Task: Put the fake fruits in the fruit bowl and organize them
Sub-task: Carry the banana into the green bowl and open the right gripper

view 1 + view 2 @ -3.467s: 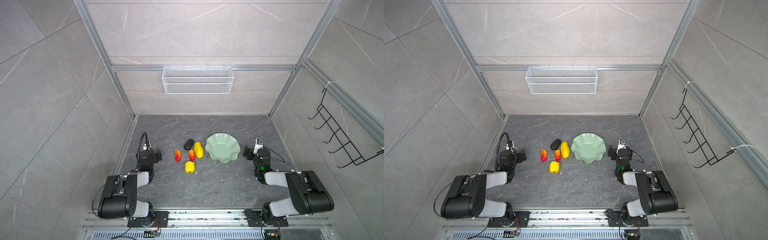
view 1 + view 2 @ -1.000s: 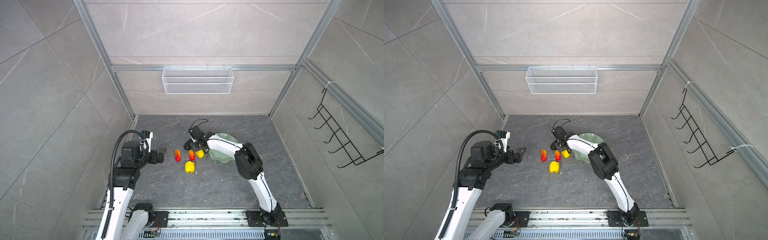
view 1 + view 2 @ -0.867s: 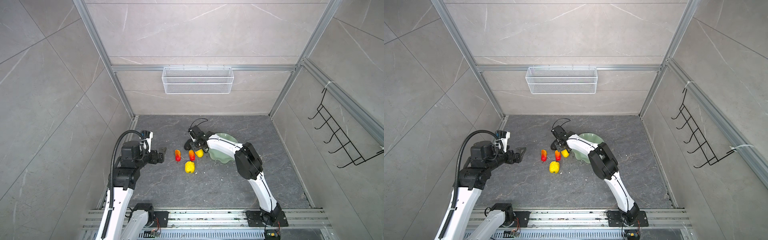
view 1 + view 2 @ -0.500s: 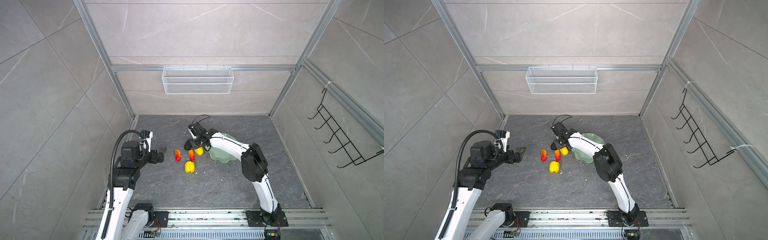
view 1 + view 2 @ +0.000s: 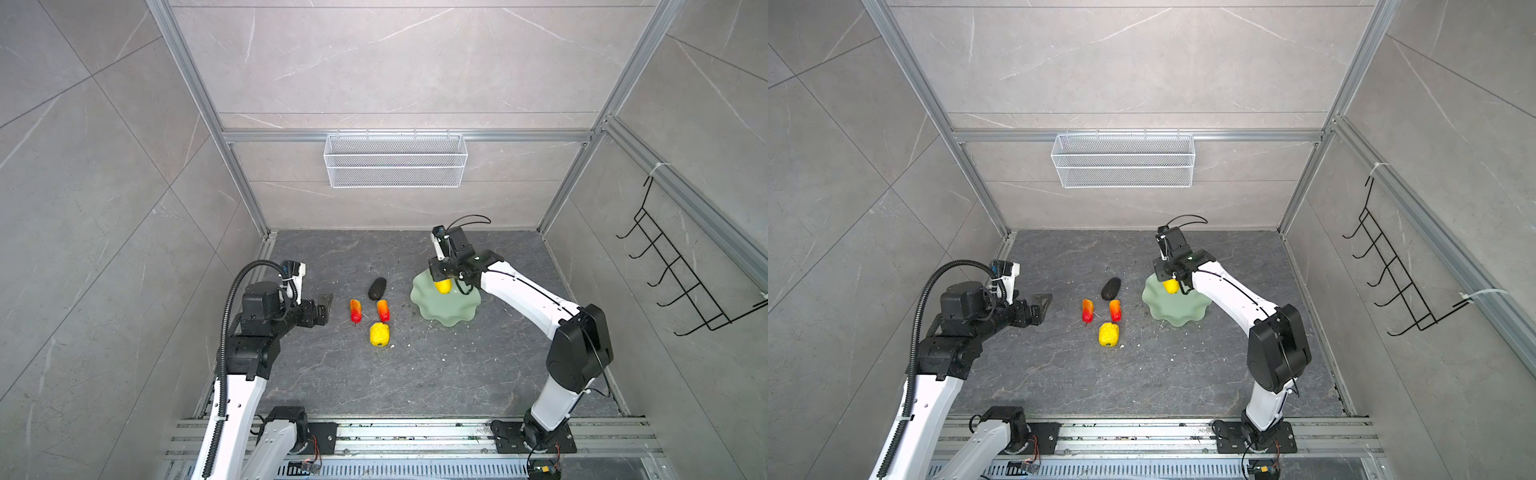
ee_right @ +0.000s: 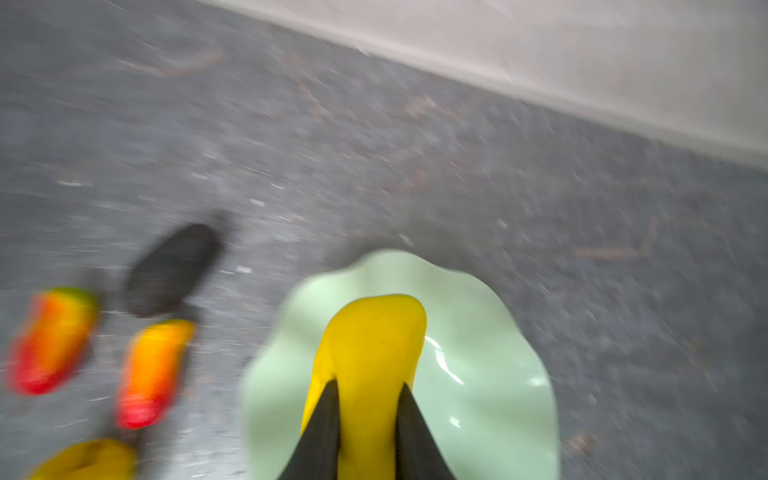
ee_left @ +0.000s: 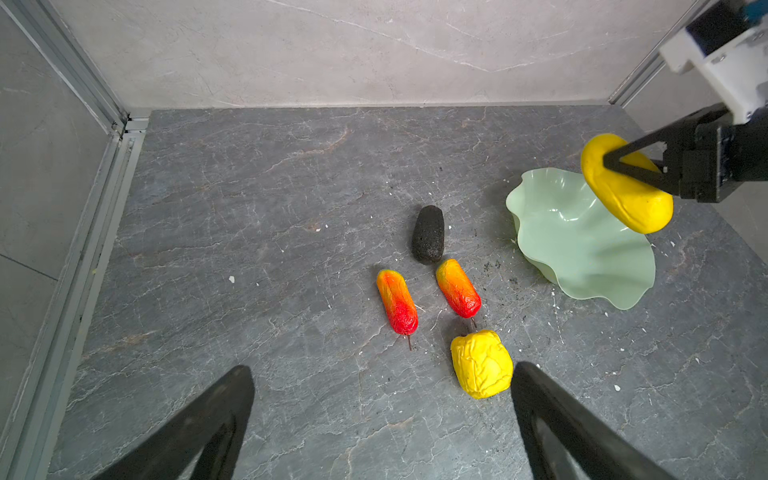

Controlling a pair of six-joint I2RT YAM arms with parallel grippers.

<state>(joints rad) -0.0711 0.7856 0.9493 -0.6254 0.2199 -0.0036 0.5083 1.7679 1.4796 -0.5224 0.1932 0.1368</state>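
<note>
My right gripper (image 5: 441, 283) is shut on the long smooth yellow fruit (image 6: 374, 332) and holds it in the air above the middle of the pale mint-green fruit bowl (image 5: 449, 311). Left of the bowl, on the grey floor, lie the dark oval fruit (image 5: 377, 288), two red-orange tapered fruits (image 5: 355, 310) (image 5: 383, 310) and the lumpy round yellow fruit (image 5: 379, 334). My left gripper (image 5: 326, 305) hovers open left of the fruits, with nothing between its fingers. In the left wrist view the lumpy fruit (image 7: 481, 363) sits just inside one fingertip.
A white wire mesh basket (image 5: 395, 160) hangs on the back wall. A black hook rack (image 5: 681, 282) is fixed to the right wall. Aluminium frame posts stand at the corners, and a rail (image 5: 415, 432) runs along the front edge.
My right gripper closed on the long yellow fruit, lifted it off the floor and carried it right, over the bowl. The left arm has barely moved.
</note>
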